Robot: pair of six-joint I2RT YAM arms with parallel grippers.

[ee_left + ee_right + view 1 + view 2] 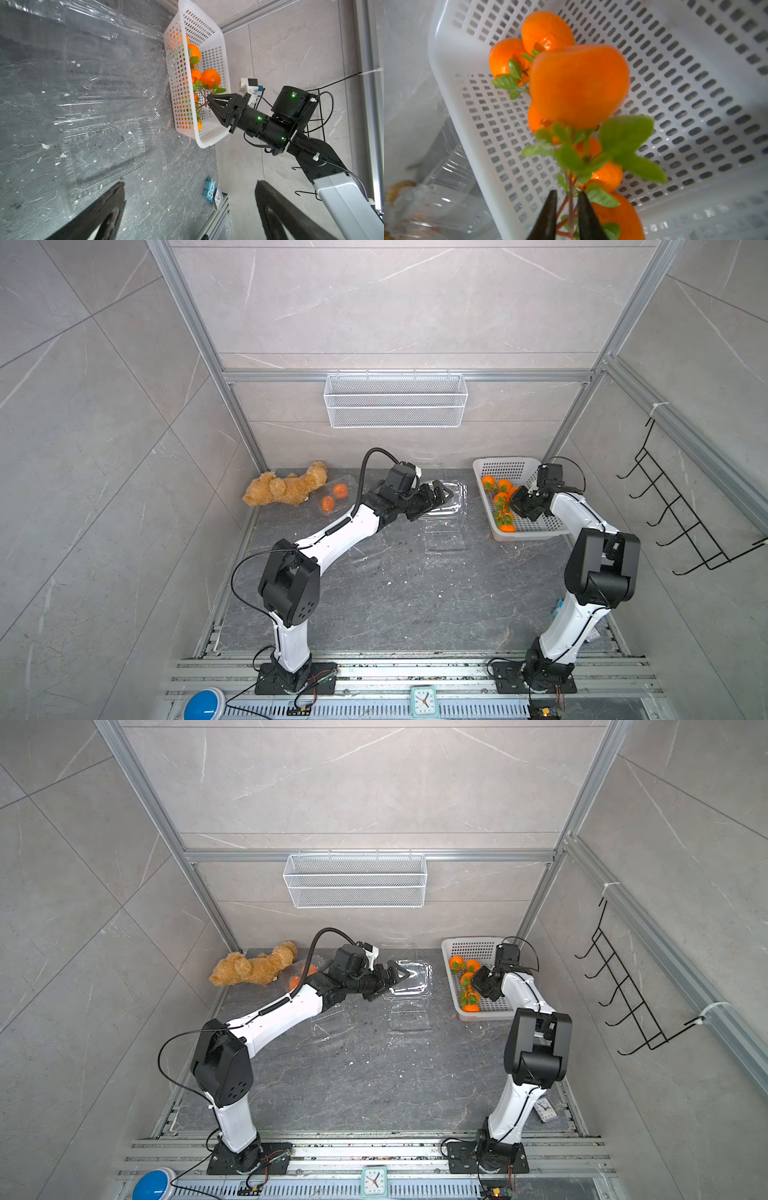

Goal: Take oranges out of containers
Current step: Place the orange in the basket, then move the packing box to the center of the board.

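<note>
Several oranges (504, 485) with green leaves lie in the white perforated basket (511, 466). My right gripper (566, 192) hangs over them. Its jaws stand slightly apart around the thin stem of a blurred orange (579, 85), which shows above the others. Two more oranges (340, 490) sit in a closed clear container (336, 506) beside the bear. An empty, open container (451, 506) lies mid-table, with my left gripper (442, 491) wide open over it and holding nothing. Another empty container (444, 535) lies just in front.
A tan teddy bear (286, 487) lies at the back left. A white wire-mesh basket (395, 400) hangs on the back wall and a black hook rack (681, 514) on the right wall. A small clock (424, 701) and a blue button (203, 703) sit on the front rail.
</note>
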